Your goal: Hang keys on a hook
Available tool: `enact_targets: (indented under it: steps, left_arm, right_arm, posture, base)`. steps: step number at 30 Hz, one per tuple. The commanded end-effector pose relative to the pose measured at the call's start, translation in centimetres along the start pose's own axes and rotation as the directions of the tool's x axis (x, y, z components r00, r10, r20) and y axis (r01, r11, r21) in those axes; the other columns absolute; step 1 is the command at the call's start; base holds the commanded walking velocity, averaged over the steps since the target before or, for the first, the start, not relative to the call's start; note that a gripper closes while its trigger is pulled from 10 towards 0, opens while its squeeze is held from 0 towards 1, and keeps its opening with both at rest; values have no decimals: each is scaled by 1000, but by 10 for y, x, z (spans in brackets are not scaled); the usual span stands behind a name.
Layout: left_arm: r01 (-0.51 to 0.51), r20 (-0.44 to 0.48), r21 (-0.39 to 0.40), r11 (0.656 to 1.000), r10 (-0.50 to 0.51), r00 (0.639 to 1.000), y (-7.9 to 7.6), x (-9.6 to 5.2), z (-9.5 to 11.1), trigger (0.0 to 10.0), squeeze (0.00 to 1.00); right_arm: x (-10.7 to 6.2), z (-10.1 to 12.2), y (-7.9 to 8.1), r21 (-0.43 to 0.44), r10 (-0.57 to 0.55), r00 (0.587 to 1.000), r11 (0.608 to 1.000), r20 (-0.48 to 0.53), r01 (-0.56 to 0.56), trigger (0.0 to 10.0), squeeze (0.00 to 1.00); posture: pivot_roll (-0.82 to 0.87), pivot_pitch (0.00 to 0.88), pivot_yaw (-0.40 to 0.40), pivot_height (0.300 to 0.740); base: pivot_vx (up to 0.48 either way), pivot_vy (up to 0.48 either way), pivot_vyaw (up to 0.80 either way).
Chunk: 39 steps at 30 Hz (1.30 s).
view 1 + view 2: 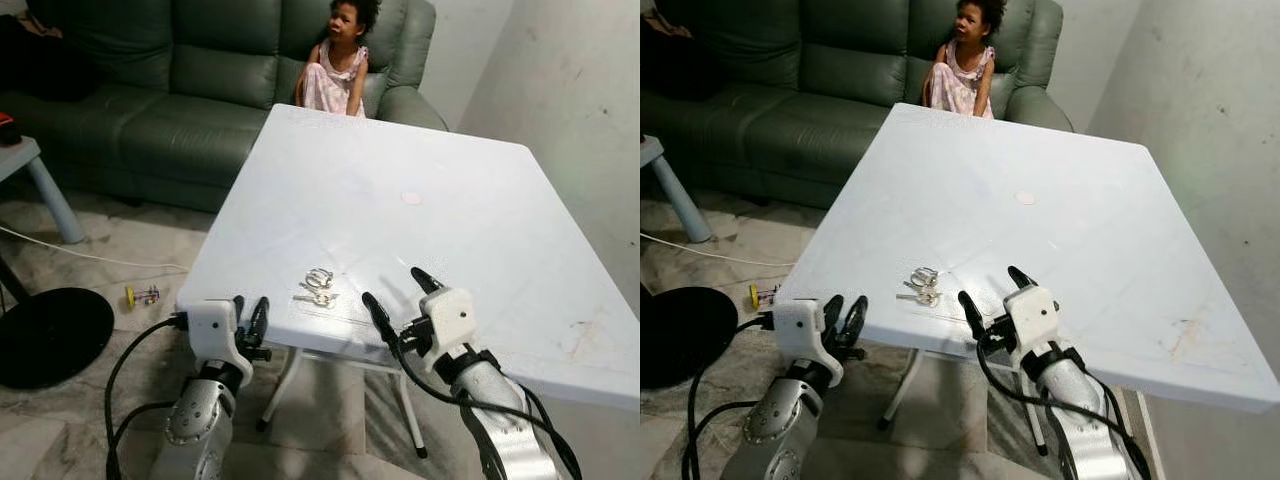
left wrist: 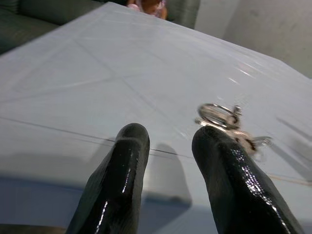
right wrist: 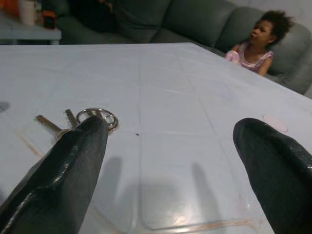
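Nearest, at the near edge of the white table point(image 1: 480, 200), the left gripper point(image 1: 251, 318) hovers with fingers slightly parted, holding nothing; the right gripper point(image 1: 400, 292) sits over that edge, spread wide and empty. Just beyond, between them, the keys point(image 1: 317, 285) lie flat on the table. They look light, rigid and slippery; the raised ring point(image 3: 100, 117) seems the best hold. Past the table's far edge, a person point(image 1: 340, 60) sits on a green sofa point(image 1: 200, 70).
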<state>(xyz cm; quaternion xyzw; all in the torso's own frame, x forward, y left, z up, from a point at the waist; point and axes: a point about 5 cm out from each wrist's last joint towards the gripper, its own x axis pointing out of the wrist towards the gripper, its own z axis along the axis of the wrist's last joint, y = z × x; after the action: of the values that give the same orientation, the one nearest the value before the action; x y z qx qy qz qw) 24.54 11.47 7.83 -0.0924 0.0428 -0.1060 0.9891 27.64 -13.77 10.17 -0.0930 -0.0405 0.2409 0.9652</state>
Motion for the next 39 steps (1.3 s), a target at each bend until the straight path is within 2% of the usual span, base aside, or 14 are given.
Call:
enact_targets:
  steps: [1, 12, 24, 33, 39]
  left_arm:
    - [15, 5, 5, 1000, -15, 1000, -5, -1, 2, 10000, 0]
    - [21, 1, 6, 1000, -21, 1000, -11, -9, 3, 10000, 0]
    - [28, -10, 12, 1000, -28, 1000, -15, -18, 4, 10000, 0]
    - [39, -18, 10, 999, -39, 999, -20, -19, 3, 10000, 0]
    - [47, -20, 11, 999, -47, 999, -21, -18, 4, 10000, 0]
  right_arm:
    - [5, 0, -4, -18, 15, 1000, 1000, -8, -15, 10000, 0]
    - [31, 0, -10, -70, 106, 994, 992, -19, -107, 10000, 0]
    - [40, -8, 1, 3, 256, 965, 967, -52, -256, 10000, 0]
    - [44, -8, 5, 11, 281, 959, 960, -46, -280, 10000, 0]
    - [54, -5, 8, 33, 287, 957, 958, -44, -286, 10000, 0]
  posture:
    - [115, 0, -121, 740]
    - [136, 9, -134, 740]
    - [153, 26, -138, 740]
    - [156, 22, -139, 740]
    - [159, 16, -138, 740]
  base:
    - [0, 0, 0]
    - [0, 0, 0]
    - [0, 0, 0]
    - [0, 0, 0]
    - [0, 0, 0]
